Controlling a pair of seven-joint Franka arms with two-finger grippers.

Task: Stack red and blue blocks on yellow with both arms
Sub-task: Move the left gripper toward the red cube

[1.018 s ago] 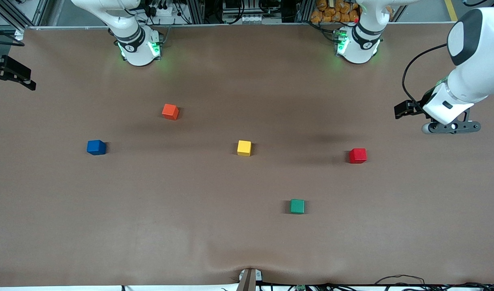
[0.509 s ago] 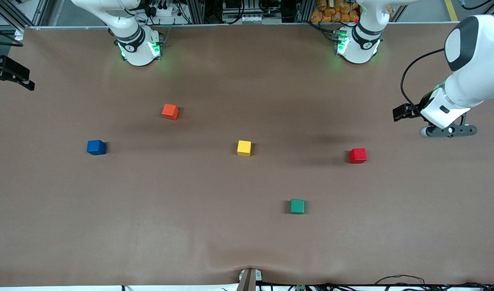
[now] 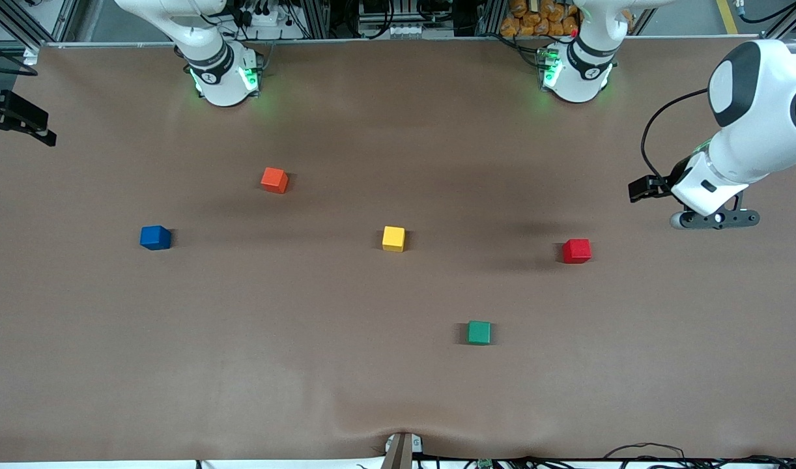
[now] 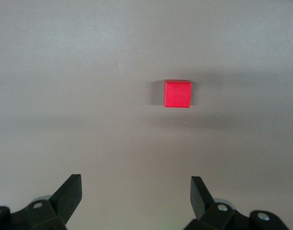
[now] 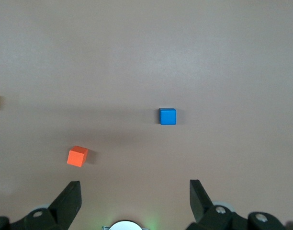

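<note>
The red cube [image 3: 576, 251] sits on the brown table toward the left arm's end; it also shows in the left wrist view [image 4: 178, 94]. The blue cube [image 3: 155, 238] sits toward the right arm's end and shows in the right wrist view [image 5: 167, 116]. The yellow cube [image 3: 393, 238] sits between them, mid-table. My left gripper [image 3: 714, 219] hangs open and empty over bare table, beside the red cube toward the left arm's end [image 4: 136, 187]. My right gripper [image 5: 135, 191] is open and empty, high over the table, with the blue cube ahead of it.
An orange cube [image 3: 274, 180] lies near the right arm's base [image 3: 223, 78] and shows in the right wrist view [image 5: 77, 156]. A green cube [image 3: 479, 332] lies nearer the front camera than the red cube. The left arm's base [image 3: 575, 73] stands at the table's edge.
My left arm has shifted a little toward the red cube, its gripper still open. The cubes have not moved. The right arm looks still.
</note>
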